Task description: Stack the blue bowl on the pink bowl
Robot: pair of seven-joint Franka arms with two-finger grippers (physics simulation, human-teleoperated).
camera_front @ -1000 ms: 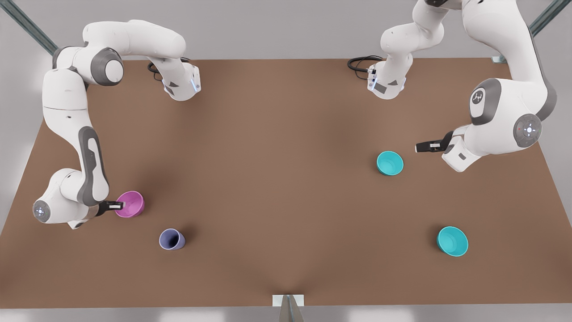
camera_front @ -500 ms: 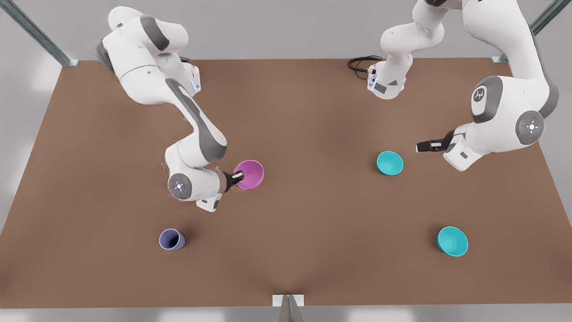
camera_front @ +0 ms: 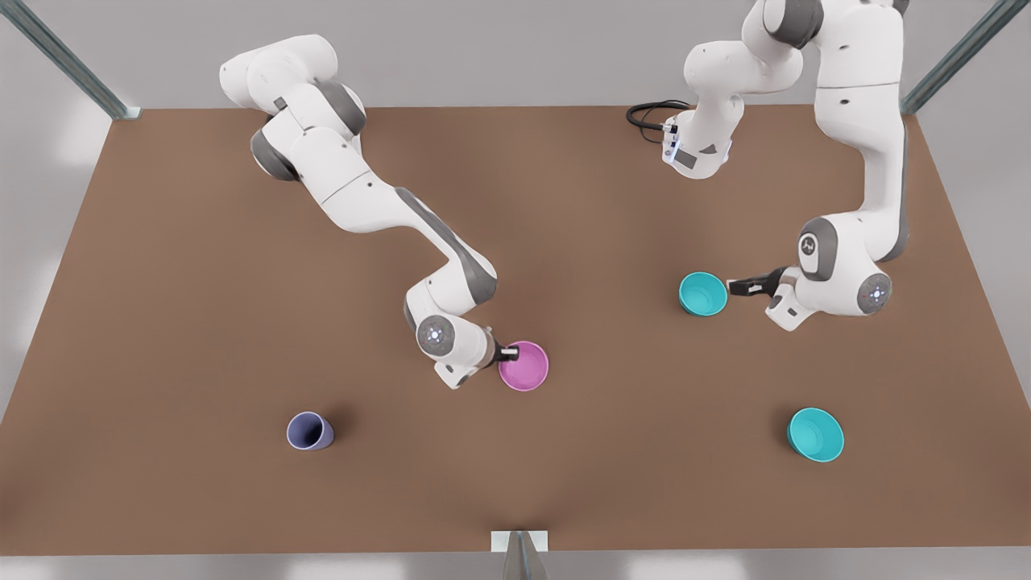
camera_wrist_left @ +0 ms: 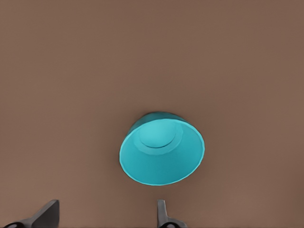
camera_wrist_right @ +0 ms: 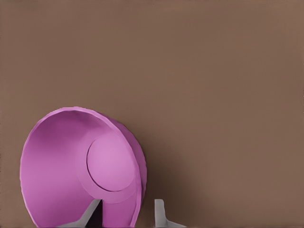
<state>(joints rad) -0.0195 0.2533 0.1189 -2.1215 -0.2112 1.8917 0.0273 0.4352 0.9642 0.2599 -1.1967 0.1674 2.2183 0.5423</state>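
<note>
The pink bowl [camera_front: 525, 366] is near the table's middle, and my right gripper [camera_front: 509, 352] is parted around its rim. In the right wrist view one finger is inside the pink bowl [camera_wrist_right: 80, 166] and the other outside its wall, around my right gripper [camera_wrist_right: 124, 214]. The blue bowl [camera_front: 702, 293] stands upright on the table toward the front view's right. My left gripper [camera_front: 734, 285] is open just beside it on that side, apart from it. In the left wrist view the blue bowl [camera_wrist_left: 161, 149] lies ahead of the open left gripper [camera_wrist_left: 105, 218].
A second teal bowl [camera_front: 815, 434] sits near the front right of the brown table [camera_front: 242, 282]. A lavender-blue cup [camera_front: 309, 431] stands at the front left. A black cable [camera_front: 648, 113] loops at the table's far edge by an arm base.
My right gripper has carried the pink bowl from the front view's left to the middle. My left gripper has moved closer to the blue bowl.
</note>
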